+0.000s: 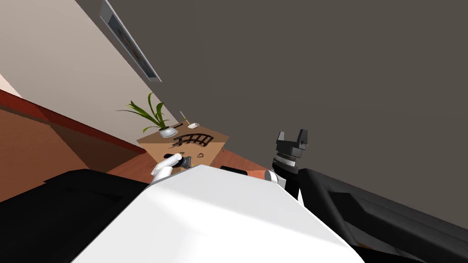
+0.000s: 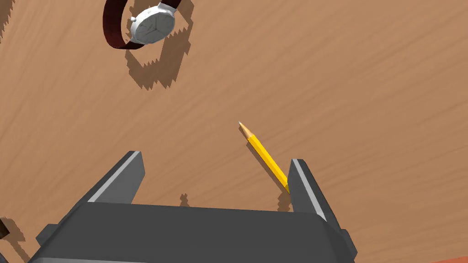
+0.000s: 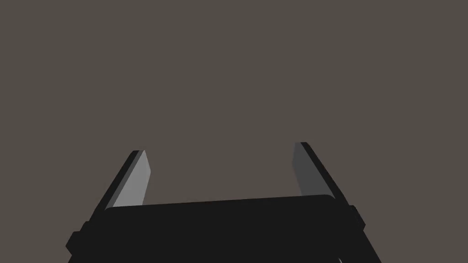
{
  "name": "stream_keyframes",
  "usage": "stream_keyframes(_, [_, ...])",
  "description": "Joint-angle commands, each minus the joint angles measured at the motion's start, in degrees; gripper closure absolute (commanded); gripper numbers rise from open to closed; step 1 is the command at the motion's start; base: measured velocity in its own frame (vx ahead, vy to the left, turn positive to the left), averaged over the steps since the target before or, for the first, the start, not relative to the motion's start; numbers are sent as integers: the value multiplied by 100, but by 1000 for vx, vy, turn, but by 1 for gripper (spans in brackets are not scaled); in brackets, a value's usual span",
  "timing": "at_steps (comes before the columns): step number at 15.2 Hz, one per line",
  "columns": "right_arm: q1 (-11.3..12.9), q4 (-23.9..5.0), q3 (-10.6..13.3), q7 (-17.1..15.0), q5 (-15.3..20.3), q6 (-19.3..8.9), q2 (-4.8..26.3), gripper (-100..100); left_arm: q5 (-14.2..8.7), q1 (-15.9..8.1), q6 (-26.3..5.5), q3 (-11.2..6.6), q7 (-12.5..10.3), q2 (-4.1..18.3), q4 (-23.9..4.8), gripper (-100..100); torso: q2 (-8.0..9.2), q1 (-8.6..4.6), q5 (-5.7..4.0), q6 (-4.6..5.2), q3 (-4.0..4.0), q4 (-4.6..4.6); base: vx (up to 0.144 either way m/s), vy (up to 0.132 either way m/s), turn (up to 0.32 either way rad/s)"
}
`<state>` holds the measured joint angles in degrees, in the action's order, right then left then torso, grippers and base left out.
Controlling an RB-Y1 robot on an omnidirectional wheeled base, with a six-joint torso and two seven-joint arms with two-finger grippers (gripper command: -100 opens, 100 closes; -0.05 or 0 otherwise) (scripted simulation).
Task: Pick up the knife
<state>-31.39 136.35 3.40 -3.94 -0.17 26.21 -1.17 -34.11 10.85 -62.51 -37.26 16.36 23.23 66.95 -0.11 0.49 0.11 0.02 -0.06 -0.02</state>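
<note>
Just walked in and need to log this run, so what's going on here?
The left gripper hangs open over a wooden table, holding nothing; nothing has been picked up yet. Just ahead of it lies a yellow pencil, one end hidden behind a finger, and farther off lies a wristwatch with a dark red strap. The right gripper, also open, points at a flat grey wall.

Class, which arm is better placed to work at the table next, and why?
Left. The left gripper, open, hangs over the table, with a pencil by one finger and a watch ahead. The right gripper, also open, is held up away from the table, facing a grey wall.
</note>
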Motion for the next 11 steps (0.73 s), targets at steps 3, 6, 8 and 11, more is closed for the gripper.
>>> stream_keyframes(3, [0, 0, 0, 0, 0, 0, 0, 0, -344, -99, -439, -202, 58, 25, -408, -100, -1, 0, 0, 0, -1, 0, -42, 65, -287])
stream_keyframes(6, [0, 0, 0, 0, 0, 0, 0, 0, -549, -157, -660, -308, 72, 14, -634, -100, -5, 11, 4, -1, -3, -2, -38, 76, -239])
stream_keyframes(8, [-1, 0, 0, 0, 0, 0, 0, 0, -449, -171, -438, -213, 60, -33, -635, -100, -11, 3, 3, -4, -6, -3, -20, 31, -49])
stream_keyframes(11, [-1, 0, 0, 0, 0, 0, 0, 0, -389, -238, -231, -124, 38, -110, -754, -100, -20, -10, 0, -4, -12, -5, -14, 18, -3])
